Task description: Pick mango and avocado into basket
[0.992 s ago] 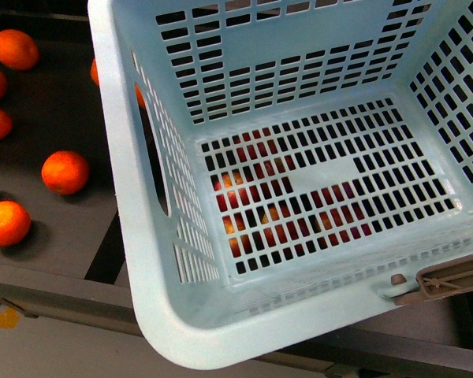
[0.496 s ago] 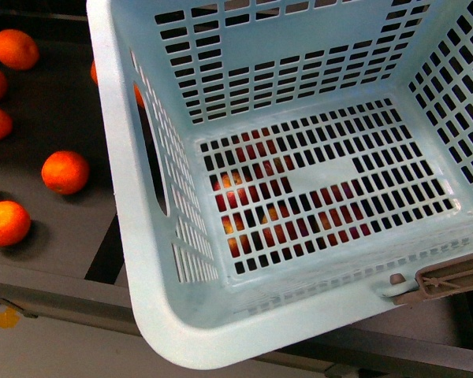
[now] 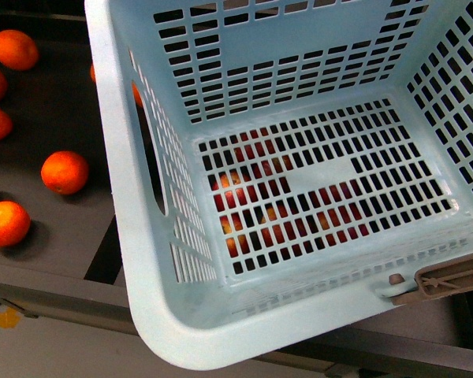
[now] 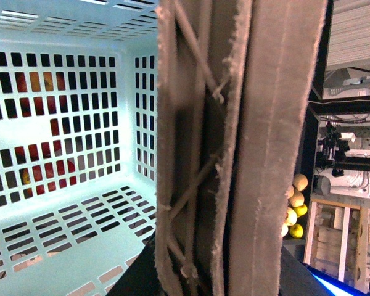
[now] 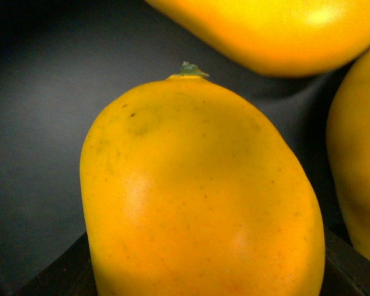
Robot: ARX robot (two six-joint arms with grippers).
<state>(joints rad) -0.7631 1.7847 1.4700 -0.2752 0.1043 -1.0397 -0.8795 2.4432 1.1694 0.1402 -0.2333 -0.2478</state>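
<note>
The light teal basket [image 3: 142,260] fills most of the front view, held up and tilted, with nothing inside it. Red fruit shows through its slotted floor from below. Its brown ribbed handle [image 4: 234,148] fills the left wrist view, and my left gripper is shut on it; the fingers are hidden behind it. The basket's inside [image 4: 61,246] shows beside the handle. My right gripper is shut on the yellow-orange mango [image 5: 197,197], which fills the right wrist view with its stem end away from the camera. The avocado is out of view. Neither gripper shows in the front view.
Several orange fruits [image 3: 65,172] lie on the dark shelf left of the basket. Two more yellow mangoes [image 5: 277,31] lie close beside the held one on a dark surface. Yellow and tan fruit [image 4: 294,209] sit far off past the handle.
The basket has shifted very slightly to the left in the front view. Nothing else has visibly moved.
</note>
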